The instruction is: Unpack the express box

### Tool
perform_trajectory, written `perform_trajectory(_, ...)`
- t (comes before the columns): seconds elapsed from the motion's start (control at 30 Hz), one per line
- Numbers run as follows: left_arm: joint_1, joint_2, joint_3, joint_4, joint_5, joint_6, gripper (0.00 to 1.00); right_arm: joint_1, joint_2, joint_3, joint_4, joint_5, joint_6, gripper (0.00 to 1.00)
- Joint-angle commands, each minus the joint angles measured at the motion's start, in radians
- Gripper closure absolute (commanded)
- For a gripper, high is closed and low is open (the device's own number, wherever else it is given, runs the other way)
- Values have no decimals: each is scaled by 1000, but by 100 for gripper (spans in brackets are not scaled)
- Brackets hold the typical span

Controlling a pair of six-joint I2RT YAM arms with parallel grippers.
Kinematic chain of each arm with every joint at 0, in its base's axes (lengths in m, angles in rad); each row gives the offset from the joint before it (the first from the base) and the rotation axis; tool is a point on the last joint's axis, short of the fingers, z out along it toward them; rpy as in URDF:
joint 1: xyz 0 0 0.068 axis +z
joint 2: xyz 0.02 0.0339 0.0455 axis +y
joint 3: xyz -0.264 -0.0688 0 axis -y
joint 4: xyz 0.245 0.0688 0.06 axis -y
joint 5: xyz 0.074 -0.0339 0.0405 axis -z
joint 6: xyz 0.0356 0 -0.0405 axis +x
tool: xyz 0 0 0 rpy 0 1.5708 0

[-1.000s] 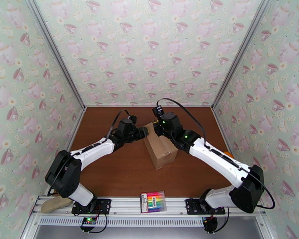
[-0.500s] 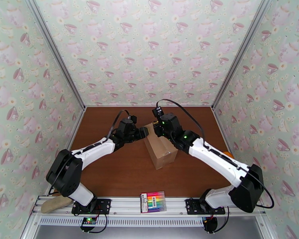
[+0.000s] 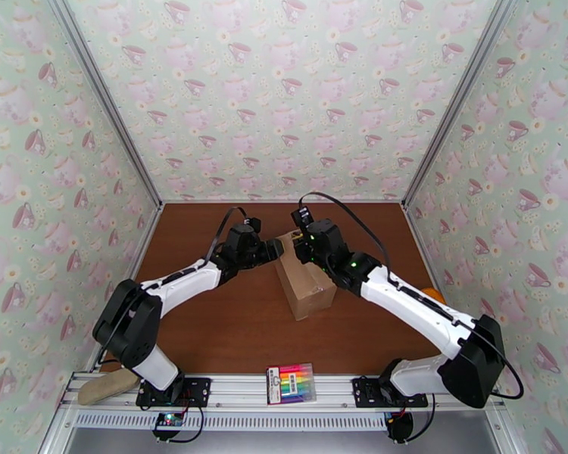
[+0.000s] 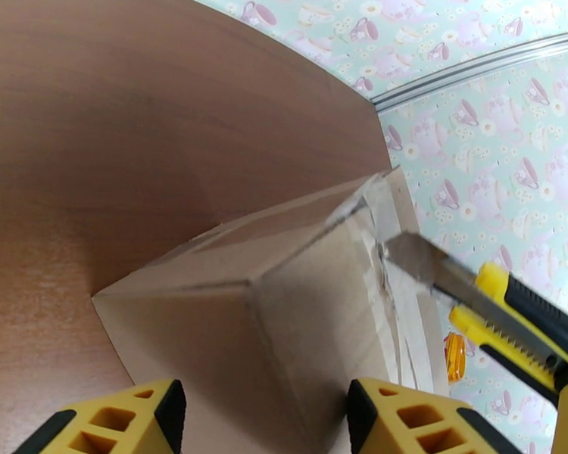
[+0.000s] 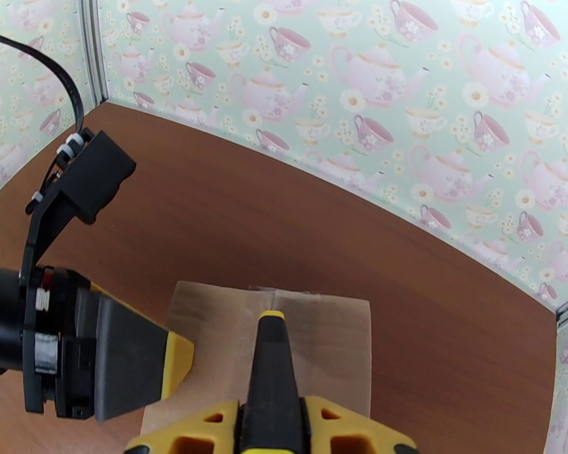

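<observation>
Shows the tan express box [image 3: 305,285], flaps shut, near the middle of the brown worktop [image 3: 231,327], well apart from a pack of coloured markers [image 3: 291,384] at the near edge. Shows the left pincer [image 4: 261,410] half spread at the left side of the box's far end. Shows the right pincer [image 5: 273,421] closed on a yellow-and-black utility knife [image 4: 504,312], blade tip at the taped top seam.
</observation>
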Motion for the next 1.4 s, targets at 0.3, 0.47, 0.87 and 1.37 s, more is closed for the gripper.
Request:
perform_trajectory(0.3, 25, 47, 41, -82, -66, 21, 37, 6, -40, -30, -62, -5, 32, 100)
perform_trajectory(0.47, 24, 42, 78, -104, -63, 36, 35, 6, -42, -35, -61, -3, 36, 100)
perform_trajectory(0.87, 25, 77, 184, -142, -55, 86, 27, 6, -43, -39, -61, -4, 43, 100)
perform_trajectory(1.37, 25, 178, 271, -124, 38, 86, 27, 7, -37, -35, -61, 1, 43, 100)
